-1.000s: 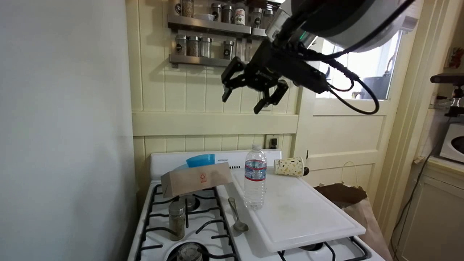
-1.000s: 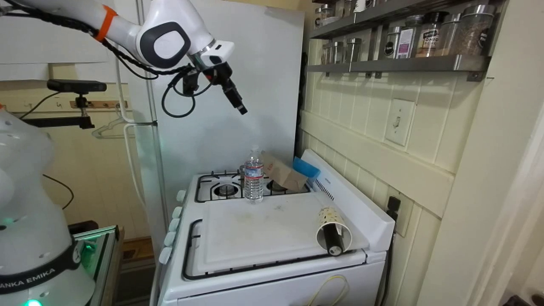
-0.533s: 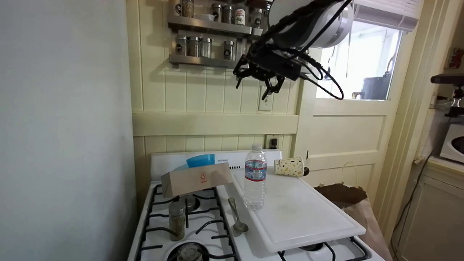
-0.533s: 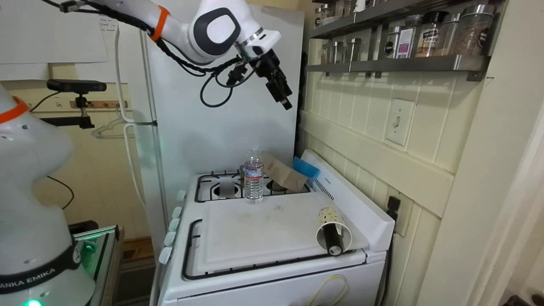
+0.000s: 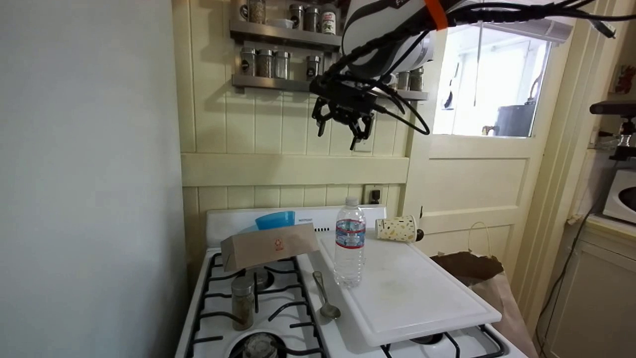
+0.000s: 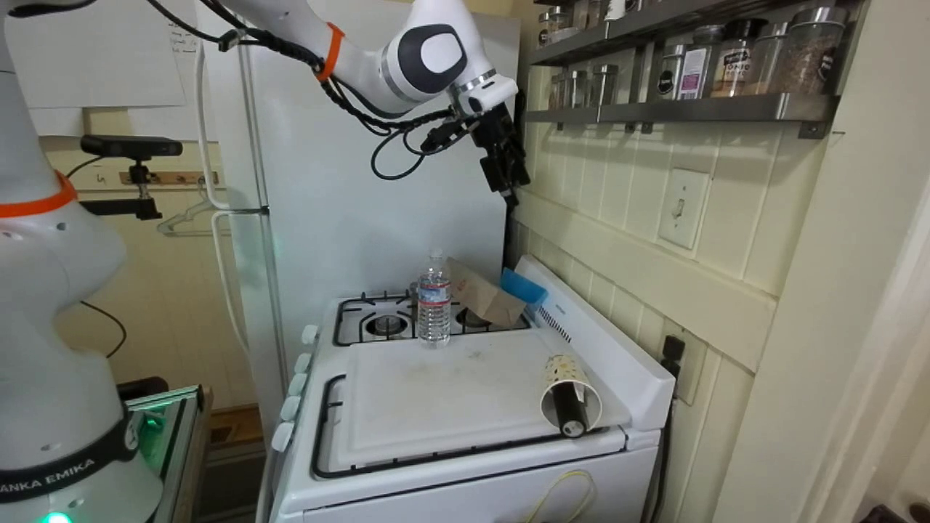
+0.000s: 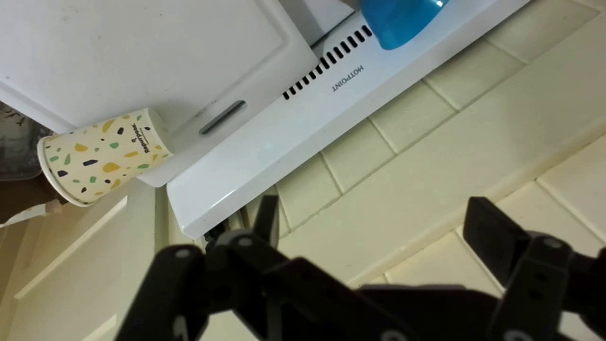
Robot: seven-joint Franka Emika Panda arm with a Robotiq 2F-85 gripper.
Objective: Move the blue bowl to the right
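I judge the move not begun: my claw (image 5: 337, 141), spread wide and holding nothing, hangs well above the stove (image 6: 436, 501), the blue bowl (image 5: 276, 220) sits tilted behind the cardboard box (image 5: 273, 245), and grasp, carry and release remain outstanding.

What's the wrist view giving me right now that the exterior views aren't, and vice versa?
Wrist view only: the readable Repurpose print on the cream speckled paper cup, and part of a clear plastic-looking container beyond the cup's rim.

Exterior views only: the clear plastic bottle with a red-and-blue label, upright in both exterior views, and the silver metal spoon, seen in an exterior view.

Shared: the light-blue plastic-looking bowl, cut off by the wrist view's top edge, the cup, the white rectangular board and the black open gripper.
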